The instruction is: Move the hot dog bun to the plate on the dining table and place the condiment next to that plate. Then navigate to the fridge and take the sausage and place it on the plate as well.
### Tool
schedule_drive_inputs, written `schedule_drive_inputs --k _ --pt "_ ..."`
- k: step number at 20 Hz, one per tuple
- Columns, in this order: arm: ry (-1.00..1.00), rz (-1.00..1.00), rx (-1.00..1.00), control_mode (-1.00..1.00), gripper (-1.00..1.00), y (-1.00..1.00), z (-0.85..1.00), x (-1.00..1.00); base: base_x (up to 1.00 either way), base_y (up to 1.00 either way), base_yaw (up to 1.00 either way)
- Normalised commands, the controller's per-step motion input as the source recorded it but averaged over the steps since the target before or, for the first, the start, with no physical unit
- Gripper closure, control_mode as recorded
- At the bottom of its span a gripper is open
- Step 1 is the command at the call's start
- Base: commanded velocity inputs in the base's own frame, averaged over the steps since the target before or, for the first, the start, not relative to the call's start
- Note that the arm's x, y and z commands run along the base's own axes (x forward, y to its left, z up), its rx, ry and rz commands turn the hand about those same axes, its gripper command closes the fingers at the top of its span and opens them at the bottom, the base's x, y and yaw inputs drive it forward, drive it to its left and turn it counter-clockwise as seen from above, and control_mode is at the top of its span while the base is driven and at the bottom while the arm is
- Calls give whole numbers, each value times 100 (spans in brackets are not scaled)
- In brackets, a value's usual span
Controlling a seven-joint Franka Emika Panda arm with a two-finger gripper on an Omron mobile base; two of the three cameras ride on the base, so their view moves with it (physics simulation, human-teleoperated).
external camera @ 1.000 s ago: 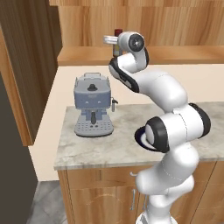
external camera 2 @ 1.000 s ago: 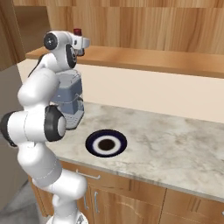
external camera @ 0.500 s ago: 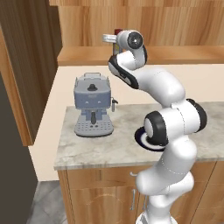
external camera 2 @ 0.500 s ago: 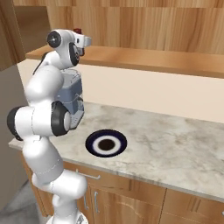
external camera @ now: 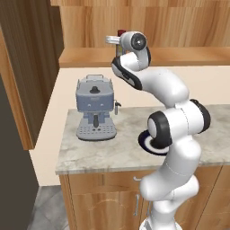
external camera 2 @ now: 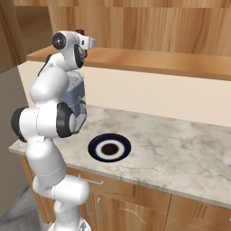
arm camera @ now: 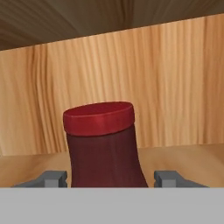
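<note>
Base views flank arm, share counter (external camera: 112,152); hand view close, level.

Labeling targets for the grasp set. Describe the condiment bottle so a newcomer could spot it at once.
Above the marbled counter runs a raised wooden ledge against the wood-panelled wall. The condiment stands upright on that ledge at its left part, above the grey coffee machine, between the gripper's fingertips. It is the only dark red-brown bottle with a red cap; the navy-rimmed plate lies lower, on the counter.

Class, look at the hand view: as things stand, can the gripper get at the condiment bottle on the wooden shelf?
Probably yes: the condiment stands between the fingertips of the gripper, nothing between them.
</note>
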Motion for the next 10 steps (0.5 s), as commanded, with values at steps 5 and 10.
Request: schedule_drive_inputs --k 5,10 --pt "2 0 -1 -100 100 0 -3 3 0 0 0" --pt "0 0 0 -100 100 0 -2 -21 0 0 0"
